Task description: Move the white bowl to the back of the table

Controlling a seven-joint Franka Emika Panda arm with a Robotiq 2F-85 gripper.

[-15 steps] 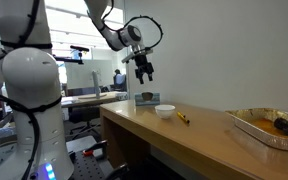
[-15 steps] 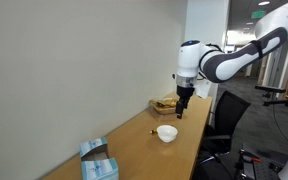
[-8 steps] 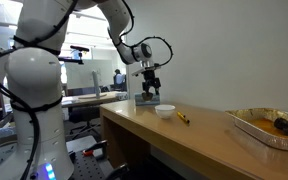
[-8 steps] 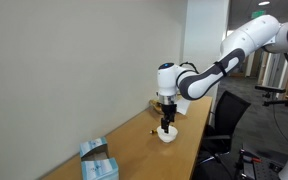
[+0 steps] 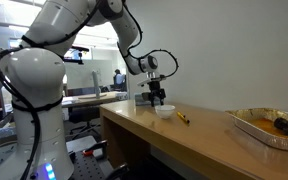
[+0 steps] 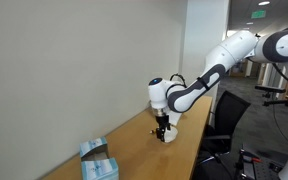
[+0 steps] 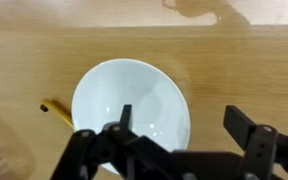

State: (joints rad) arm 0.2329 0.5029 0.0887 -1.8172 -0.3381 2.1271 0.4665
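The white bowl (image 7: 132, 105) is small, round and empty; it sits on the light-brown wooden table (image 7: 244, 70). It also shows in both exterior views (image 5: 165, 111) (image 6: 167, 135), near the table's front edge. My gripper (image 7: 184, 125) is open and hangs right over the bowl. One finger is above the bowl's inside and the other is outside its rim, so the jaws straddle the rim. In the exterior views the gripper (image 5: 160, 99) (image 6: 163, 126) is just above the bowl.
A small yellow-and-black object (image 5: 183, 117) lies on the table beside the bowl; it also shows in the wrist view (image 7: 56, 107). A large silver foil tray (image 5: 269, 127) holding something brown stands further along. A blue-and-white box (image 6: 98, 163) lies at the other end. A wall runs behind the table.
The arm has swung down and along the table. The gripper dropped from well above the bowl to right over it, still open.
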